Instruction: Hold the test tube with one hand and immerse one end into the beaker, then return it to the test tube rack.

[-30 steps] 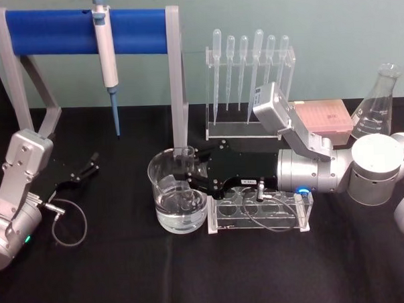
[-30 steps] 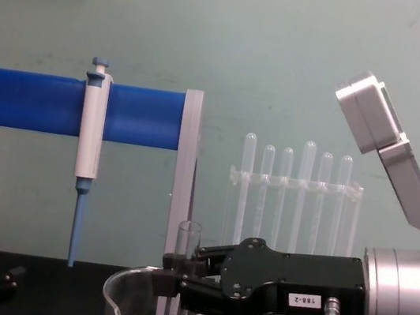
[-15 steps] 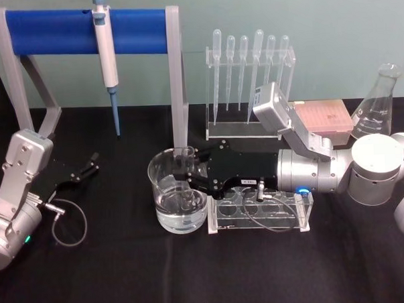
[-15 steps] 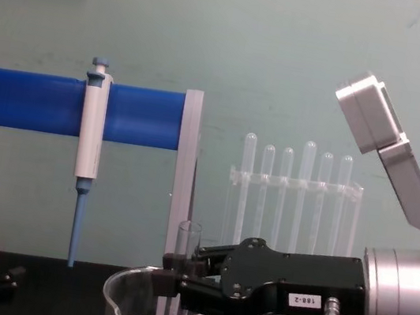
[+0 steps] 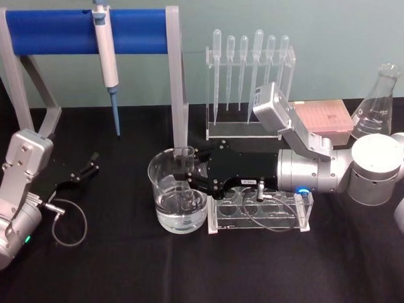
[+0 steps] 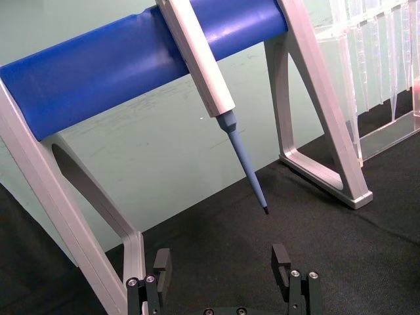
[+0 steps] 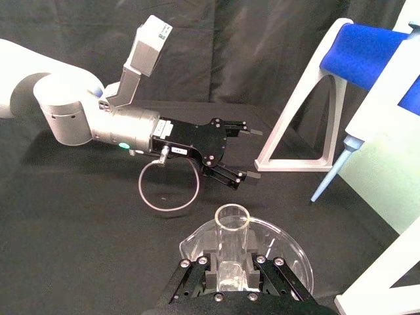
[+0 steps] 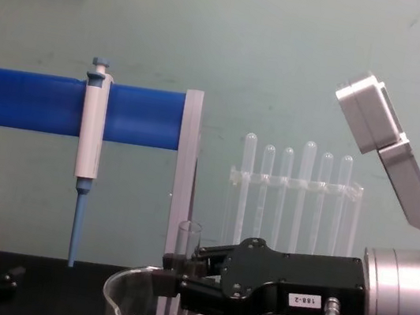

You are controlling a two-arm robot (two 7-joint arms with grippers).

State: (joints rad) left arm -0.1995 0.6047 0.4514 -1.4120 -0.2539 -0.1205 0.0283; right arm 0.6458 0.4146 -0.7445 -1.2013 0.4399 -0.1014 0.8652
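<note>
Black tabletop [image 5: 127,275] before a pale green wall [image 8: 289,58]. At centre of the head view the test tube [image 8: 188,240] stood upright inside the beaker [image 5: 165,188], lower end apparently in the water [image 5: 181,218], clamped by the right gripper [image 8: 174,273]. Immersion appeared to be the step in hand. Next move: a straight lift clear of the beaker, then across to the test tube rack [image 5: 249,224] just to its right. The left gripper [image 7: 252,154], fingers apart and empty, lay idle at left.

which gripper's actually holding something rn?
The right gripper: its fingers are shut on the test tube, which stands upright inside the beaker. The left gripper is open and empty, off to the left.
</note>
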